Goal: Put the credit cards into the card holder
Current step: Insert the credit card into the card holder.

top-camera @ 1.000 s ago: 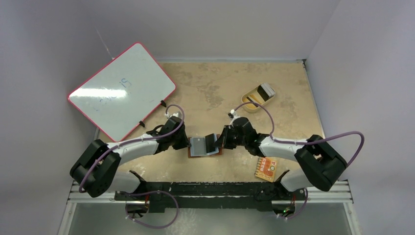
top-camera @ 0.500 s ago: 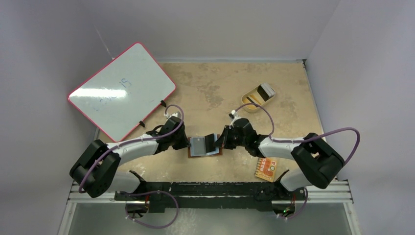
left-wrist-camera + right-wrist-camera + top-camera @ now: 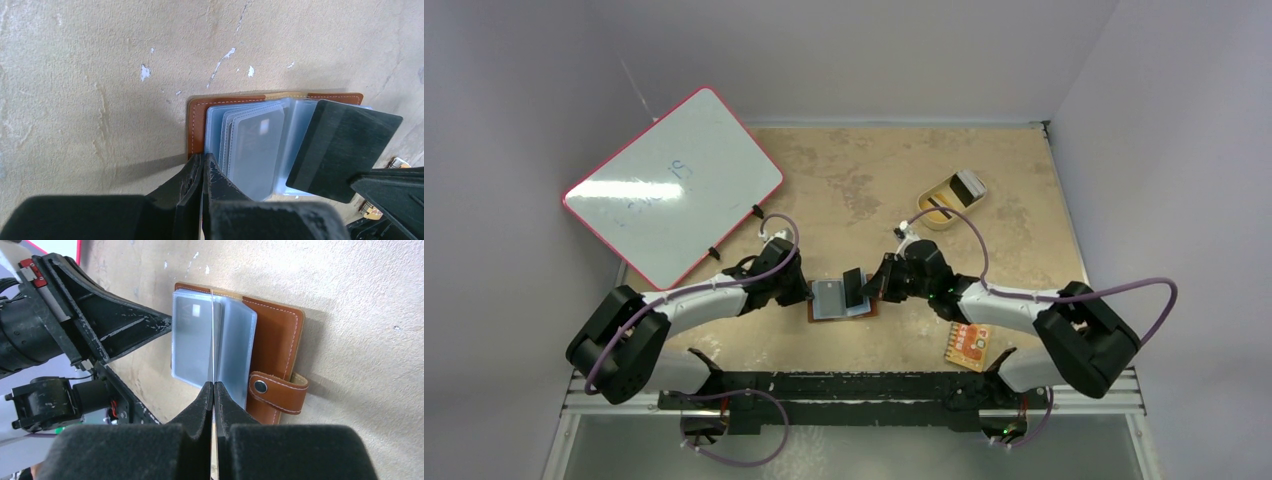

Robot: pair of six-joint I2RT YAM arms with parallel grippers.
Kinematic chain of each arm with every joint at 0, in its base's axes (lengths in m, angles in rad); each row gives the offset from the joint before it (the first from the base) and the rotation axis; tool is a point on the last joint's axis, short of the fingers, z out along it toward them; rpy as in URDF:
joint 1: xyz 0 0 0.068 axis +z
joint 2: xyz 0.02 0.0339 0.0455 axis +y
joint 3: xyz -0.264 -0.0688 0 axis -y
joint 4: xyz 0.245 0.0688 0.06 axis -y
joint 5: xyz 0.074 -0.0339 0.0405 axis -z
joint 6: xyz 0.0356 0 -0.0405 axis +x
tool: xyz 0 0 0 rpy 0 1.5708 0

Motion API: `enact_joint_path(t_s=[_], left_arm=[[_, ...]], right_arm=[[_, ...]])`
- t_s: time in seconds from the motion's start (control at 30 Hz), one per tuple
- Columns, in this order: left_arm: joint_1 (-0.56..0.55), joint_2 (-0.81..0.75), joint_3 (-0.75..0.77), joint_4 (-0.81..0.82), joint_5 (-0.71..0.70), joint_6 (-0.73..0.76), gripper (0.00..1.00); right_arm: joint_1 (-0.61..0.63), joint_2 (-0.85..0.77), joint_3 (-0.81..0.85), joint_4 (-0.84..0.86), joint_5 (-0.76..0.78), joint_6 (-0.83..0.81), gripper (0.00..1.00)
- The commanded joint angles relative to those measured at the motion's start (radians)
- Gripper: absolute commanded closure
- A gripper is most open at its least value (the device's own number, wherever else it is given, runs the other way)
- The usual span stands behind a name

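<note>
The card holder [image 3: 829, 300], a brown leather wallet, lies open near the table's front with its bluish-grey pockets fanned out. It shows in the left wrist view [image 3: 197, 120] and the right wrist view [image 3: 275, 335], where its snap tab [image 3: 272, 390] hangs out. My right gripper [image 3: 871, 288] [image 3: 213, 386] is shut on a black credit card [image 3: 854, 286] [image 3: 345, 150], held on edge over the pockets. The card is a thin line [image 3: 212, 335] in the right wrist view. My left gripper [image 3: 808, 293] [image 3: 204, 159] is shut, with its tips against the wallet's left edge.
A tan oval dish [image 3: 936, 212] at the back right holds more black cards [image 3: 969, 185]. An orange-red patterned spiral notebook lies at the front right. A pink-rimmed whiteboard [image 3: 674, 185] leans at the back left.
My right gripper has tipped the black card more upright and nudged it slightly toward the wallet's middle. Its elbow swung right. The left arm has not moved.
</note>
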Motion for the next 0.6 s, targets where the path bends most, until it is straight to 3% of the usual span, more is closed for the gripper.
enact_joint_path(t_s=[0.0,0.33,0.57], left_arm=[[-0.003,-0.005,-0.02,-0.021,-0.021,-0.005,1.0],[-0.004,-0.01,-0.031,-0.021,-0.021,-0.01,1.0],[-0.004,-0.003,-0.028,-0.014,-0.014,-0.008,1.0]], right_arm=[[0.002,0.037,0.035,0.075,0.021,0.02,1.0],[0.002,0.076,0.037,0.128,0.036,0.038,1.0],[0.002,0.012,0.063,0.032,0.057,0.011,1.0]])
